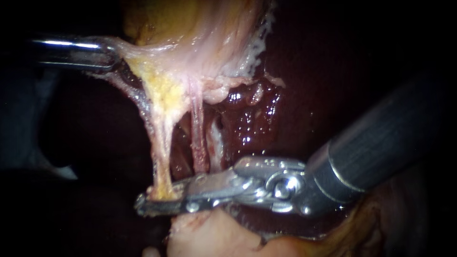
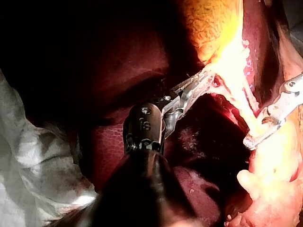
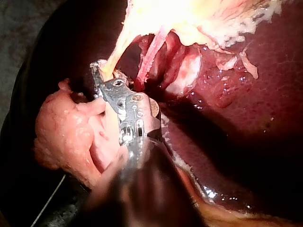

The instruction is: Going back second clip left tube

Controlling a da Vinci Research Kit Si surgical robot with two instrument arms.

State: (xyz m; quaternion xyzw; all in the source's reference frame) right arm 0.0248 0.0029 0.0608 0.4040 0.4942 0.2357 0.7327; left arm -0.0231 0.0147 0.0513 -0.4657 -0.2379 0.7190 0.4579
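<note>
The right instrument has not visibly begun to go back. Its jaws sit at the lower end of the left tube, lying close together with the yellowish strand pinched between them. No clip can be made out on that tube, because the jaws cover the spot where one would sit. Whether the second clip is set is therefore a guess. What seems left is to let the jaws part and draw the shaft away to the right, off the tube.

The left instrument has its jaws clamped on pale tissue at the edge of the gallbladder, pulling it up and sideways. This keeps both tubes stretched and apart.

The pinker right tube runs just beside the left one and ends right above the right instrument's upper jaw, so a careless pull could catch it. A fat lump lies under the jaws, touching them from below. The liver lies dark and wet behind the tubes. In the left wrist view a white cloth lies well off to the side and is no obstacle.
</note>
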